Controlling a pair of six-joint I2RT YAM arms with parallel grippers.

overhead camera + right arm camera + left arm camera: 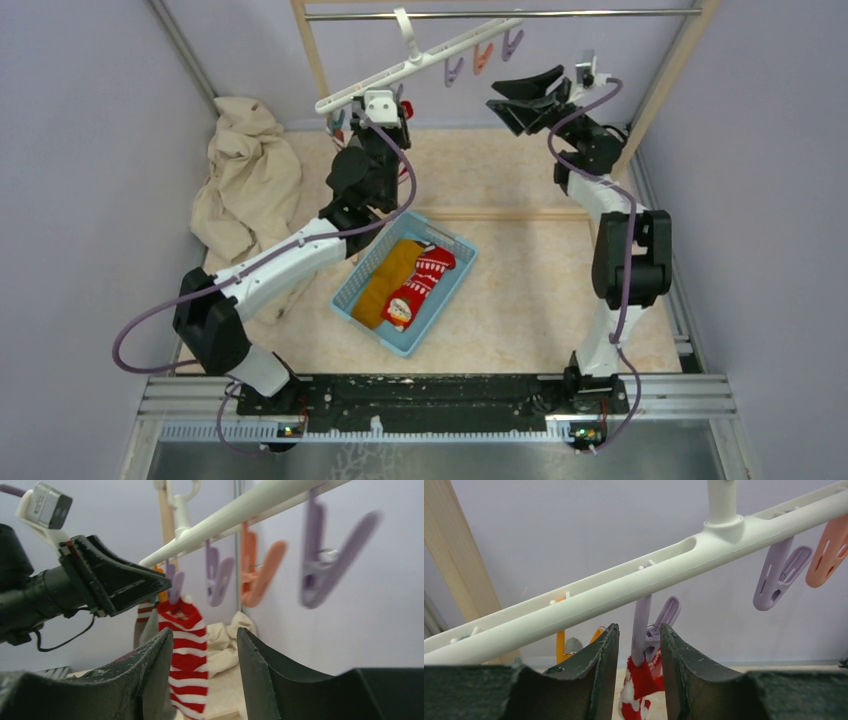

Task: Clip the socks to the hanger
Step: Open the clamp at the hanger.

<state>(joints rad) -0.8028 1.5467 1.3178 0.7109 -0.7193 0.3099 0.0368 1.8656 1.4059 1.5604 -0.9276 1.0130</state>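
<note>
A pale marbled worktop (520,300) sits between plain lilac-grey walls (90,150), with a wooden-framed rack (310,50) standing along the far edge and a crumpled cream cloth (245,180) heaped at far left. The white hanger (420,62) hangs by its hook from the rack's metal rail (600,13), tilted with its left end lower and carrying purple and orange pegs. A red-and-white striped sock (182,645) hangs from one purple peg (641,615). The mustard-yellow sock (385,280) and the red patterned sock (422,280) lie side by side in a blue basket (447,295) mid-worktop. The left gripper (638,635) is raised with its fingers parted on either side of that peg, gripping nothing. The right gripper (530,85) is raised near the hanger's right end, spread and empty.
</note>
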